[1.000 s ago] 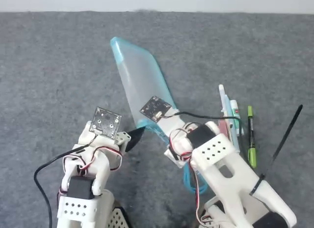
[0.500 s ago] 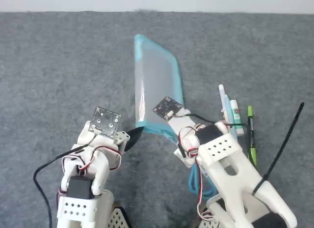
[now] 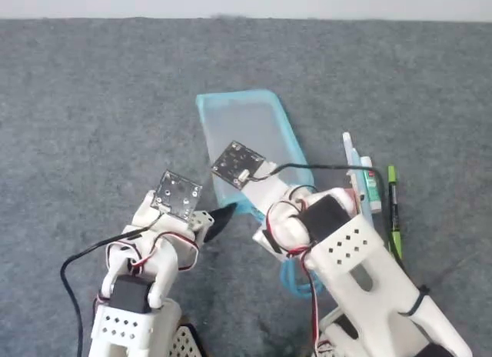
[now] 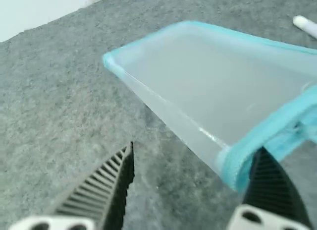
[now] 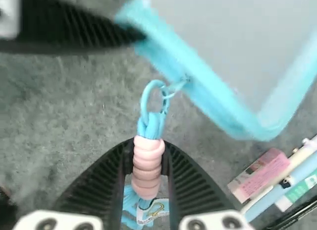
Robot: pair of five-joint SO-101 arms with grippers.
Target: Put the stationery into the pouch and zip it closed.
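The translucent pouch point(image 3: 247, 134) with a light blue border lies on the grey mat, its near corner by both arms. My right gripper point(image 5: 148, 145) is shut on the pink beaded strap point(image 5: 147, 165), which hangs from the zipper pull ring point(image 5: 153, 98) at the pouch's edge point(image 5: 198, 86). My left gripper point(image 4: 194, 150) is open; one black finger point(image 4: 270, 183) is at the pouch's near corner point(image 4: 233, 163), and the other point(image 4: 111, 185) is over bare mat. The stationery point(image 3: 365, 180), among it a green pen point(image 3: 394, 215), lies to the right of the pouch.
Grey mat point(image 3: 92, 103) stretches to the left and behind the pouch. A black cable point(image 3: 77, 265) loops beside the left arm. The right arm's white body point(image 3: 361, 257) stands close to the stationery. A pink eraser and pens point(image 5: 267, 173) lie near the right gripper.
The pouch has swung round and dropped from a raised tilt to lying flatter, its far end now more to the right. The right arm shifted left with the strap; the left arm edged towards the pouch.
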